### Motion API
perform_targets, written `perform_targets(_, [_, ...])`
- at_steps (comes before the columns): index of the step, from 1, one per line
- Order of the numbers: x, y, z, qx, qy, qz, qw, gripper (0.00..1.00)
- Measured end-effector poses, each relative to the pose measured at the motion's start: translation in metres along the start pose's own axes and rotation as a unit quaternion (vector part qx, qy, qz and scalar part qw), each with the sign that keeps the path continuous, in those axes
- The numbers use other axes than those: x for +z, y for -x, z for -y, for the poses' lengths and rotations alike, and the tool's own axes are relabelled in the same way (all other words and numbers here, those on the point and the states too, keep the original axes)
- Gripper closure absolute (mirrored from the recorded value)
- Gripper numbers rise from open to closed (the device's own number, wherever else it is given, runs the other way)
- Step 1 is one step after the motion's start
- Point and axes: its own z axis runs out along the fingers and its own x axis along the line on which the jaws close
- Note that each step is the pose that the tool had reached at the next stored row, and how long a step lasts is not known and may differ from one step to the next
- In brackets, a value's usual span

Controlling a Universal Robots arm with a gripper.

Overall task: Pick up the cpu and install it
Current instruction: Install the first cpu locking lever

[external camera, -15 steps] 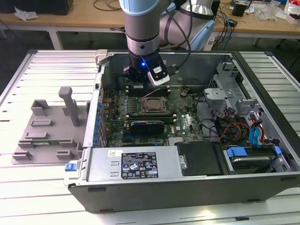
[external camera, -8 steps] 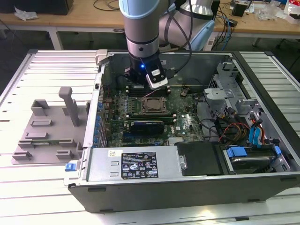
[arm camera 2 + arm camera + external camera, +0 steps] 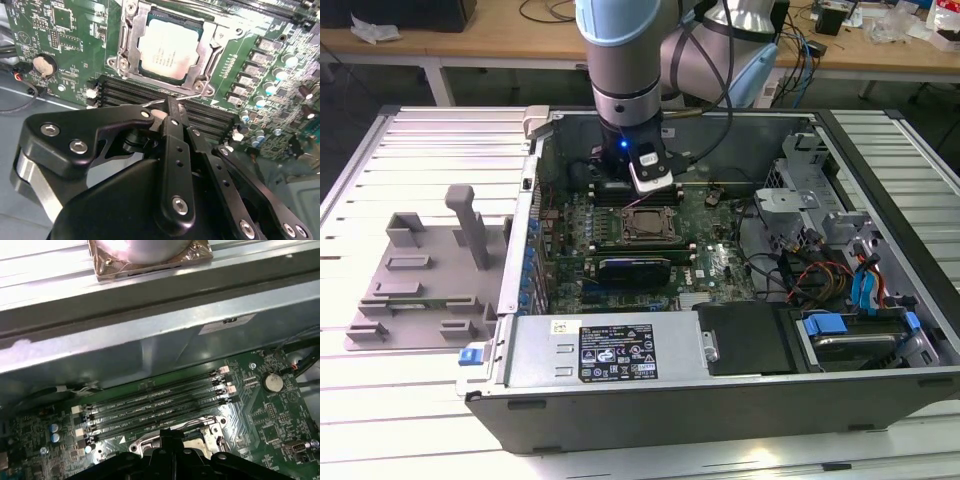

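Presently the cpu (image 3: 167, 50) lies square inside the socket frame (image 3: 131, 47), directly ahead of my hand (image 3: 169, 106), across the memory slots (image 3: 125, 92); the hand is shut; whether it is holding anything, I cannot tell

The silver slatted metal table (image 3: 420, 140) carries an open computer case (image 3: 720, 405), and just beside it, toward the exterior view's left, a grey plastic tray (image 3: 432, 290).
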Motion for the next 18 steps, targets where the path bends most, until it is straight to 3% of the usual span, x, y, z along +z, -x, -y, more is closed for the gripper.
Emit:
perform_targets(10, [0.0104,0.0025,-0.0114,0.010,-0.0007,0.0024,0.9999,0.89])
perform_targets(15, [0.0113,0.0029,-0.0123,0.010,-0.0008,0.0024,0.9999,0.89])
perform_targets(18, [0.0129,0.0073,-0.0133,0.010,-0.0007,0.0024,0.9999,0.89])
